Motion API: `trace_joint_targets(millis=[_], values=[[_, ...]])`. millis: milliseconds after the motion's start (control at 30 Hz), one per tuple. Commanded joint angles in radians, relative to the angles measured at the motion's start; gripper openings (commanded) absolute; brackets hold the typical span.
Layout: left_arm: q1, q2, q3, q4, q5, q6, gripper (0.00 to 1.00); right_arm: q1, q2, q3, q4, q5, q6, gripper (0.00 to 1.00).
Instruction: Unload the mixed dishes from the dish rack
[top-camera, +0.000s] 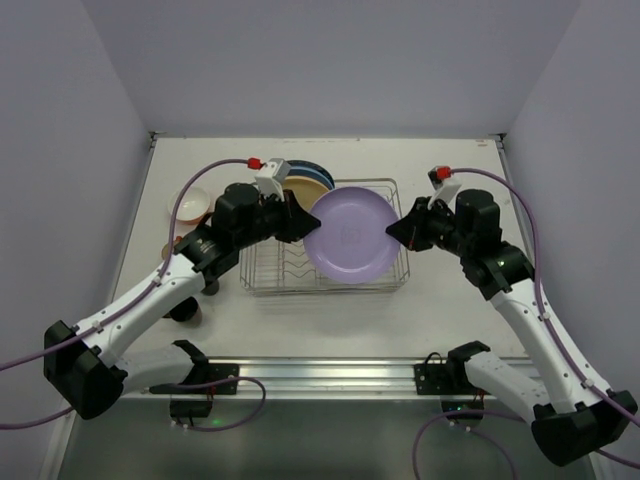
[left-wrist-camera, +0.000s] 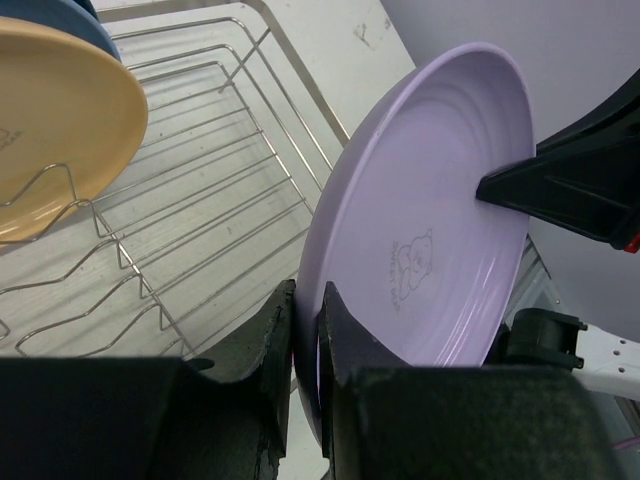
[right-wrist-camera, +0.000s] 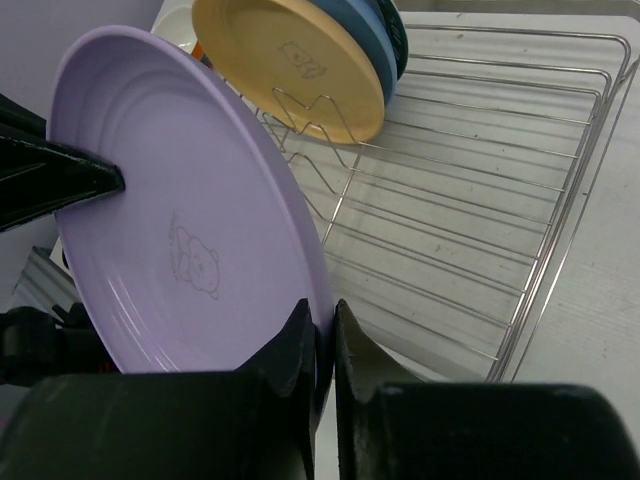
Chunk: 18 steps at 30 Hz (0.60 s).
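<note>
While the left claw (left-wrist-camera: 308, 300) and right claw (right-wrist-camera: 322, 315) both pinch the purple plate (top-camera: 350, 236) mid-frame, open the left claw to leave the plate to the right

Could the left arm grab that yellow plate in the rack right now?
Probably not yet: the left gripper is shut on the lavender plate's rim. Once freed, it should manage: the yellow plate stands close by in the rack, with nothing in front of it.
</note>
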Motion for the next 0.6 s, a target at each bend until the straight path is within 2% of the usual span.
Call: trace_joint_targets(millis=[0,67,100,133,167,200,233,333,367,433,467,500,567], values=[[0.017,-0.032,0.018,0.029,-0.004,0.011,0.0,-0.005,0.0,0.016,0.036,-0.017,-0.008,0.0],[0.018,-0.033,0.033,-0.002,-0.05,0.042,0.0,-0.003,-0.016,-0.002,0.056,0.034,0.007,0.0],[0.021,-0.036,0.05,-0.037,-0.07,0.054,0.08,-0.005,-0.02,-0.01,0.067,0.052,0.027,0.0],[0.021,-0.047,0.059,-0.057,-0.132,0.063,0.22,-0.006,-0.023,-0.013,0.071,0.087,0.035,0.0],[0.023,-0.058,0.068,-0.078,-0.166,0.082,0.38,-0.015,-0.023,-0.014,0.074,0.101,0.043,0.0],[0.024,-0.07,0.081,-0.116,-0.196,0.089,0.93,-0.025,-0.022,-0.019,0.08,0.11,0.063,0.0],[0.026,-0.102,0.085,-0.134,-0.279,0.099,1.0,-0.038,-0.02,-0.02,0.088,0.127,0.076,0.0],[0.027,-0.175,0.096,-0.207,-0.428,0.129,1.0,-0.152,-0.01,-0.037,0.128,0.13,0.168,0.0],[0.027,-0.193,0.099,-0.229,-0.461,0.138,1.0,-0.245,-0.003,-0.042,0.145,0.111,0.202,0.0],[0.027,-0.234,0.098,-0.285,-0.548,0.142,1.0,-0.349,0.004,-0.077,0.224,0.097,0.341,0.0],[0.029,-0.246,0.096,-0.307,-0.57,0.137,1.0,-0.473,0.012,-0.092,0.257,0.094,0.445,0.0],[0.029,-0.254,0.098,-0.345,-0.588,0.138,1.0,-0.521,0.038,-0.126,0.33,0.103,0.499,0.0],[0.029,-0.277,0.104,-0.412,-0.641,0.132,1.0,-0.636,0.091,-0.151,0.405,0.188,0.651,0.0]])
